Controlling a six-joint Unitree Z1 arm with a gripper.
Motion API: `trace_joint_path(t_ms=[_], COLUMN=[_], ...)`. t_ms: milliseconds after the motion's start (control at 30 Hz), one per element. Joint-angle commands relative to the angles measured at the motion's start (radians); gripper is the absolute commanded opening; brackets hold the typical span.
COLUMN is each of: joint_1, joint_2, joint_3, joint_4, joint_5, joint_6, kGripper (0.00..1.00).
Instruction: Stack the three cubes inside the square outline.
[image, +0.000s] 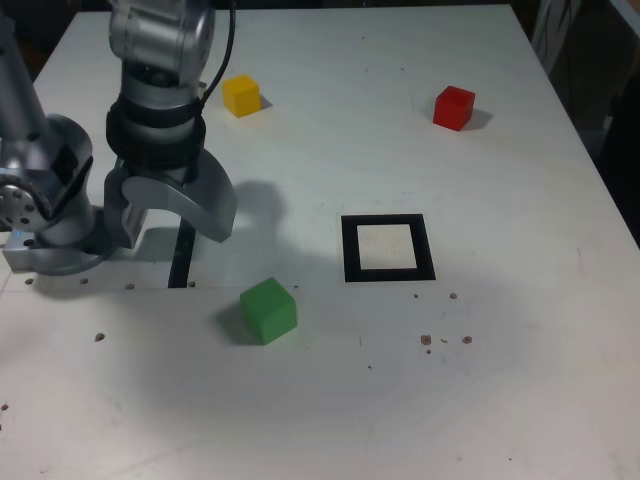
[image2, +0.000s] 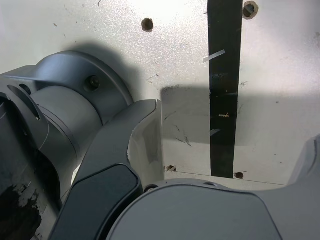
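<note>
- As we count the exterior view, three cubes: red (image: 454, 108), far right; yellow (image: 241, 96), far left; green (image: 268, 311), nearest, turned askew.
- One square outline (image: 388, 248), near centre, squared to the strip (image: 182, 254).
- Wrist view: one gripper (image2: 238, 121), jaws wide apart; one strip, lengthwise between them.

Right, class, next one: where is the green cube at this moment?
In the exterior view, the green cube sits on the table, outside the black square outline, toward the exterior view's left and nearer the camera.
</note>
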Motion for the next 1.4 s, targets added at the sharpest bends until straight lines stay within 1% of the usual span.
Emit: trace_joint_path(t_ms=[0, 67, 133, 200, 267, 433, 500, 567, 733, 933, 1067, 1167, 1367], joint_1=[0.003, 0.005, 0.006, 0.006, 0.009, 0.027, 0.042, 0.061, 0.124, 0.196, 0.230, 0.259, 0.304], joint_2=[-0.002, -0.003, -0.002, 0.003, 0.008, 0.023, 0.046, 0.084, 0.205, 0.363, 0.454, 0.509, 0.582], joint_3=[0.003, 0.002, -0.010, -0.045, -0.096, -0.293, -0.390, -0.491, -0.737, -1.030, -1.194, -1.284, -1.391], joint_4=[-0.003, -0.005, -0.003, 0.007, 0.030, 0.131, 0.169, 0.205, 0.298, 0.388, 0.421, 0.434, 0.443], joint_5=[-0.003, -0.003, 0.007, 0.037, 0.078, 0.180, 0.208, 0.229, 0.253, 0.256, 0.256, 0.260, 0.295], joint_6=[0.010, 0.021, 0.037, 0.071, 0.113, 0.250, 0.312, 0.377, 0.519, 0.654, 0.700, 0.719, 0.741], kGripper=[1.00, 1.00, 1.00, 0.99, 0.99, 0.99, 0.99, 0.99, 0.99, 0.99, 0.99, 0.99, 0.99])
